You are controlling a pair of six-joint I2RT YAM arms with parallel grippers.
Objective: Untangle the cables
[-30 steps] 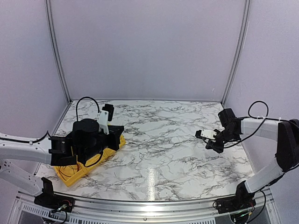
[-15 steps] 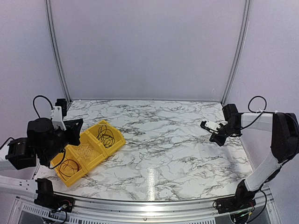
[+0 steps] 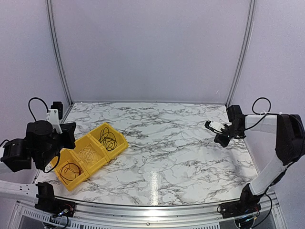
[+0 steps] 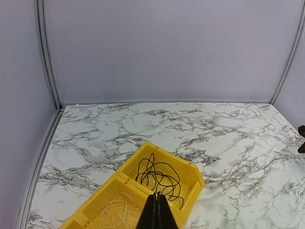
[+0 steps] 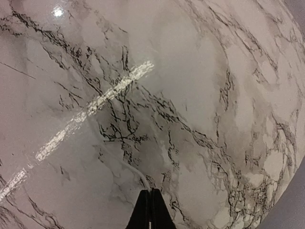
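Cables (image 4: 158, 178) sit in a yellow bin (image 4: 189, 172), its near end cropped; left gripper (image 4: 156, 200) closed, empty; right gripper (image 5: 150, 194) closed on a thin whitish cable.

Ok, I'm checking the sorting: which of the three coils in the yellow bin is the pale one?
The middle coil: it is whitish, while the far coil and the near coil on either side of it are dark.
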